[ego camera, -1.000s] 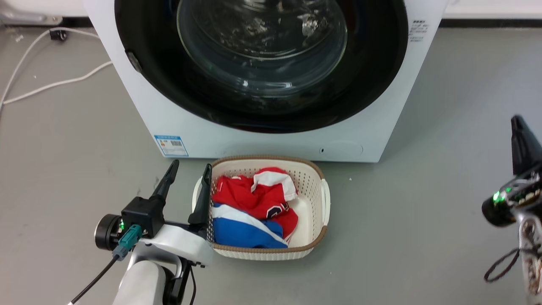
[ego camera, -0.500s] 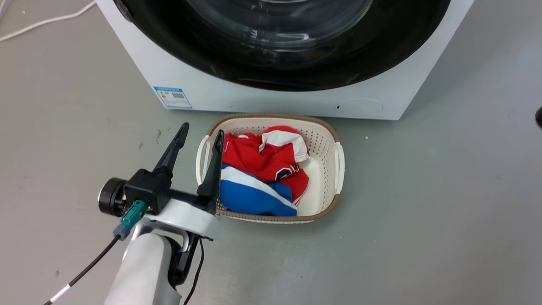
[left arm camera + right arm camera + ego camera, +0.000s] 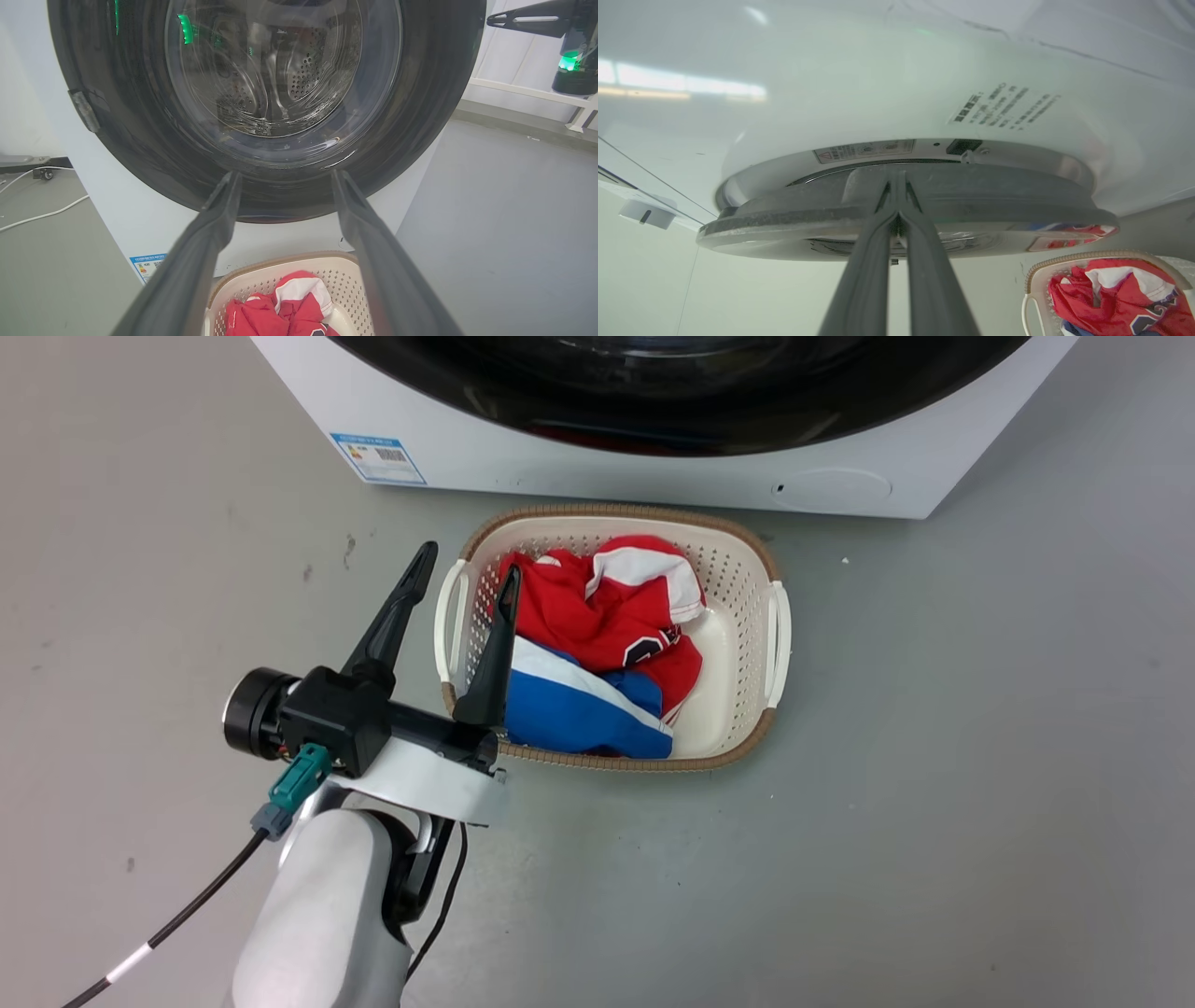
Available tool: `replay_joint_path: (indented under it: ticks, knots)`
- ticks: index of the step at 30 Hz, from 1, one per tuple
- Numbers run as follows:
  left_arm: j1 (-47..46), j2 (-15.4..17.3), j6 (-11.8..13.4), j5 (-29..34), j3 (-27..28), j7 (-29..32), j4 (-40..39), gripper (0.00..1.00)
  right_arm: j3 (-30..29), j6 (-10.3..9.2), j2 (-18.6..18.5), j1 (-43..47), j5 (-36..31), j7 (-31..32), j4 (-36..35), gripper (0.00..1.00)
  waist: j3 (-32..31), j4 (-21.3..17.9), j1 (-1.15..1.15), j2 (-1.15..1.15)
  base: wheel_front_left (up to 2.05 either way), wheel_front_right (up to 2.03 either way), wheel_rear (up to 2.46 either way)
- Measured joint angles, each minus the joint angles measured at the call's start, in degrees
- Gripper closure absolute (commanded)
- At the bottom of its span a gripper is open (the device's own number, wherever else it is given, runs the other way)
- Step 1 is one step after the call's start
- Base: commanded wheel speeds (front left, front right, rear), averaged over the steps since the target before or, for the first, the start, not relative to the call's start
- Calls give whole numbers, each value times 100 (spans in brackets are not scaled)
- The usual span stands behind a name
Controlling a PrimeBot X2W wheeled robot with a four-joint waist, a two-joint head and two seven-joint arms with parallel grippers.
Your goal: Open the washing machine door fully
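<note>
Presumably the washing machine door (image 3: 439, 93) will be found heavy and rigid, swung on a hinge and held by a catch that must first be overcome. Its glossy face is judged slippery, and the bulging glass bowl (image 3: 280, 70) is best left untouched. Hold should therefore be taken at the rim's edge, opposite the hinge. Which side that is cannot be told, though a small grey tab (image 3: 86, 109) is seen on the rim at the left of the left wrist frame.

The door is seen as a broad black ring, nearly as wide as the white washing machine (image 3: 560, 474). It appears shut or nearly shut against the machine's front, along the top edge of the head frame.

The right gripper (image 3: 896, 179) is seen with its jaws pressed together and their tips at the door's rim; whether anything is pinched cannot be told. The left gripper (image 3: 470, 560) is held with jaws spread and empty at the lower left, beside the laundry basket (image 3: 775, 616).
</note>
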Motion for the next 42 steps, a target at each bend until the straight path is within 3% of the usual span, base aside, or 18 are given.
replay_joint_path:
  ticks: [15, 24, 33, 42]
  knots:
    - [-341, -34, 0, -22, -59, 0, -136, 0, 288, 0, 129, -959, -281, 82, 334, 100, 658, 104, 0, 0, 0, 0, 0]
    - [-385, -77, 0, -15, -41, 0, -127, 0, 365, -1, 120, -1061, -296, 572, 366, 100, 732, 89, 0, 0, 0, 0, 0]
    - [-355, -102, 0, -8, 3, 0, -19, 0, 513, -1, 111, -610, -299, 1180, 216, 100, 446, 22, -1, 0, 0, 0, 0]
    - [-38, -149, 0, -5, 111, 0, 135, 0, 789, -1, 346, 344, -393, 1596, -312, 100, -150, -42, -1, 0, 0, 0, 0]
